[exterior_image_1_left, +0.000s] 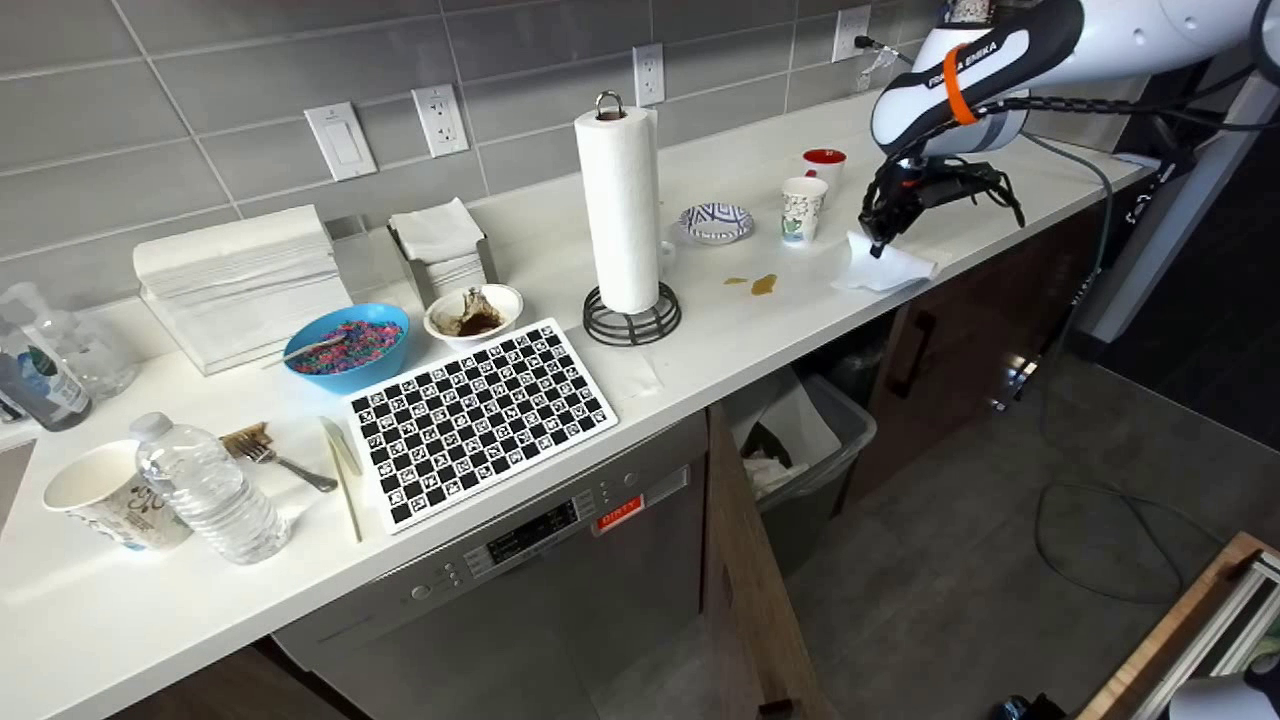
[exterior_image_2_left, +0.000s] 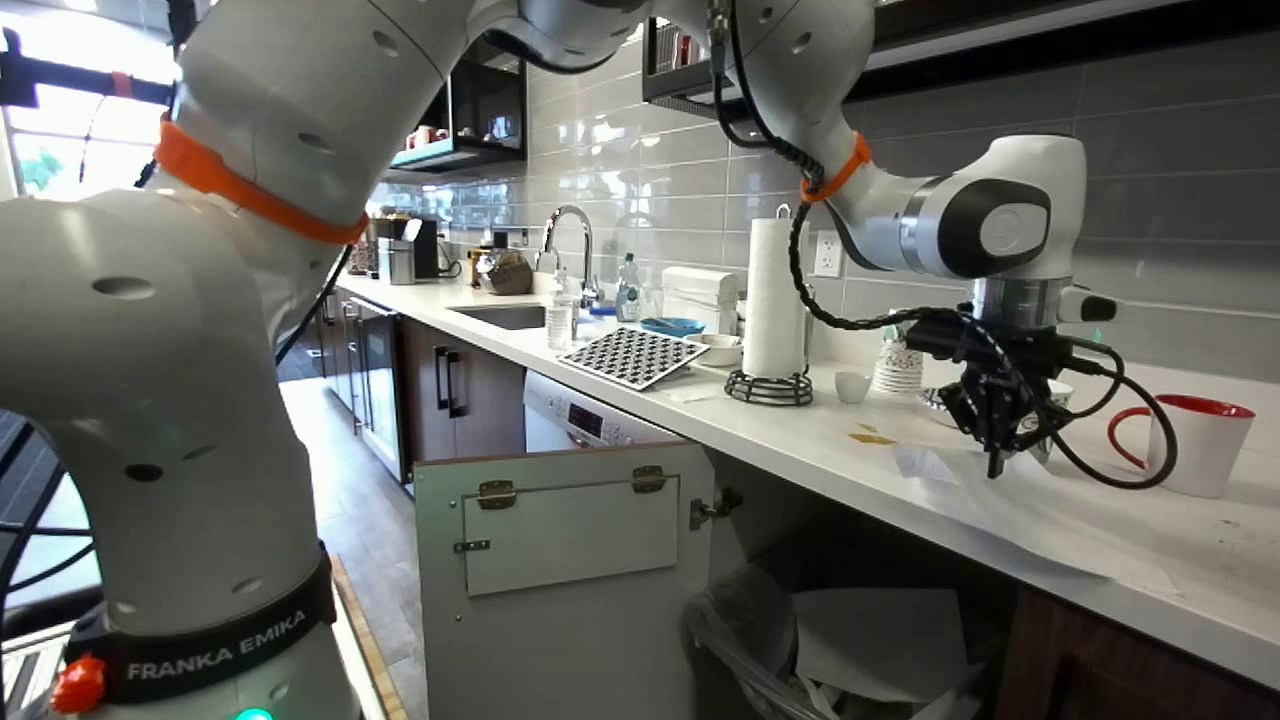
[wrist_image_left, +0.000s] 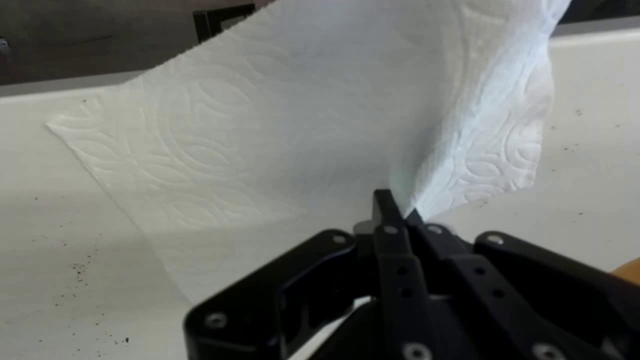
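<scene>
My gripper (exterior_image_1_left: 877, 250) is shut on a white paper towel sheet (exterior_image_1_left: 888, 268), low over the counter near its front edge. In the wrist view the black fingertips (wrist_image_left: 404, 212) pinch a fold of the embossed sheet (wrist_image_left: 280, 125). The sheet spreads over the counter and its edge. In an exterior view the gripper (exterior_image_2_left: 995, 465) is left of a red-rimmed white mug (exterior_image_2_left: 1205, 450), with the sheet (exterior_image_2_left: 1020, 510) under it. Dark specks (wrist_image_left: 79, 270) lie on the counter beside the sheet. Brown patches (exterior_image_1_left: 763, 285) lie nearby, also in an exterior view (exterior_image_2_left: 872, 438).
A paper cup (exterior_image_1_left: 802, 212) and a blue-patterned bowl (exterior_image_1_left: 715, 222) stand behind the gripper. A paper towel roll (exterior_image_1_left: 620, 210) stands on a black wire holder. Below, an open cabinet door (exterior_image_2_left: 560, 610) juts out beside a trash bin (exterior_image_1_left: 855, 440). A checkered board (exterior_image_1_left: 485, 420) lies farther along.
</scene>
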